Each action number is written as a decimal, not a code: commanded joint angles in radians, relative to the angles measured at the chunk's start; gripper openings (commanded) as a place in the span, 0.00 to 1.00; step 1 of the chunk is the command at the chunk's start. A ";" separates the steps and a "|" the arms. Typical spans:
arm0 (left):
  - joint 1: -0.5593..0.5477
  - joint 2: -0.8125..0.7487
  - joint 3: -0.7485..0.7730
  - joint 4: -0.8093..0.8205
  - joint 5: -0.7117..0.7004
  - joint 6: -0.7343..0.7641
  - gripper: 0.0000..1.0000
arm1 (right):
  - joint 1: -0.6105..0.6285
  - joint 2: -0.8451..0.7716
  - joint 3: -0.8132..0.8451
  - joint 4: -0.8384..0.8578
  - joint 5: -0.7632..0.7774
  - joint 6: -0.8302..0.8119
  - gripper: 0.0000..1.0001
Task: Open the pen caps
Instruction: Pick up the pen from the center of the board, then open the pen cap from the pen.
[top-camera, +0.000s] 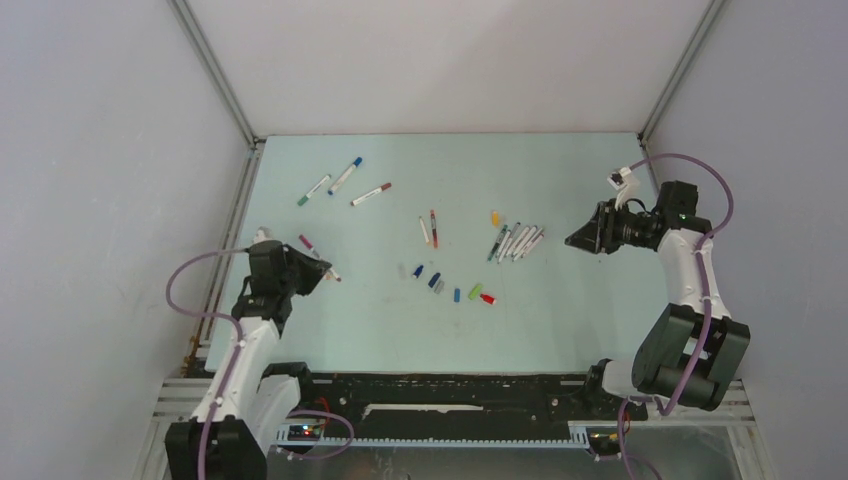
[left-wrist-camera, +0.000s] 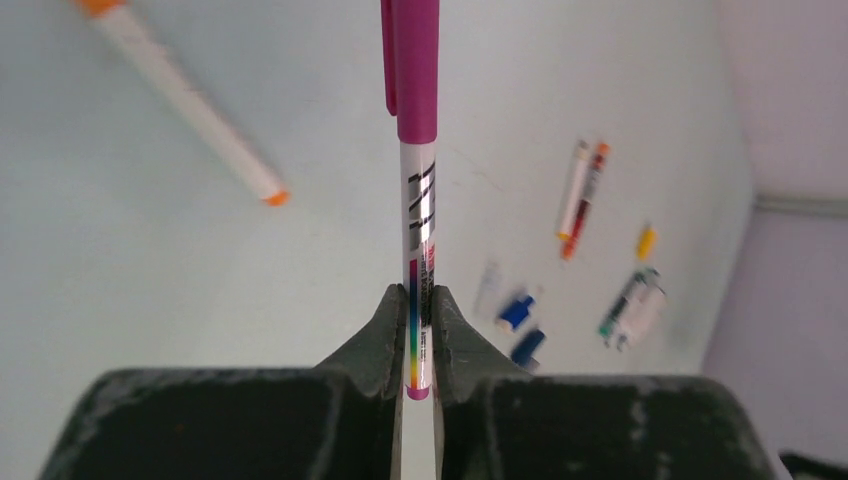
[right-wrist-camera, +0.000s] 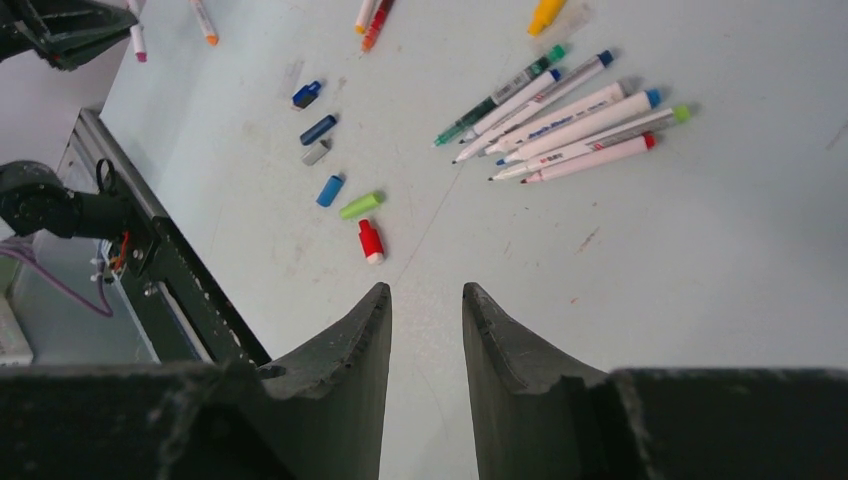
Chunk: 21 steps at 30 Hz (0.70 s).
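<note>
My left gripper (left-wrist-camera: 418, 300) is shut on the lower end of a white pen (left-wrist-camera: 420, 230) that still wears its magenta cap (left-wrist-camera: 410, 70); it sits at the table's left side (top-camera: 312, 264). My right gripper (right-wrist-camera: 425, 295) is open and empty, raised over the right side (top-camera: 580, 240). Loose caps lie mid-table: blue (right-wrist-camera: 307, 94), dark blue (right-wrist-camera: 318, 129), grey (right-wrist-camera: 315, 152), light blue (right-wrist-camera: 330, 190), green (right-wrist-camera: 361, 205), red (right-wrist-camera: 370, 241) and yellow (right-wrist-camera: 545, 15). They also show in the top view, around the red one (top-camera: 487, 298).
A bundle of several uncapped pens (right-wrist-camera: 570, 115) lies ahead of my right gripper. Three capped pens (top-camera: 345, 175) lie at the back left, two pens (top-camera: 430, 229) at mid-table, and an orange-tipped pen (left-wrist-camera: 190, 100) lies beside my left gripper. White walls enclose the table on three sides.
</note>
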<state>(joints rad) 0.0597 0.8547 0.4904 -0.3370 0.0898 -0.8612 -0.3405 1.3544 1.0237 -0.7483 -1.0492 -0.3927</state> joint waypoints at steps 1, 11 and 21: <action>-0.029 -0.090 -0.132 0.395 0.324 0.004 0.00 | 0.035 -0.035 0.039 -0.041 -0.071 -0.078 0.35; -0.413 -0.043 -0.107 0.929 0.419 0.031 0.00 | 0.272 -0.149 0.018 -0.093 -0.214 -0.233 0.37; -0.811 0.151 0.034 1.093 0.196 0.162 0.00 | 0.441 -0.335 -0.020 0.390 -0.228 0.379 0.63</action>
<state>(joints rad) -0.6506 0.9382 0.4213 0.5999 0.3897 -0.7696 0.0162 1.0424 1.0237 -0.6338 -1.2625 -0.3630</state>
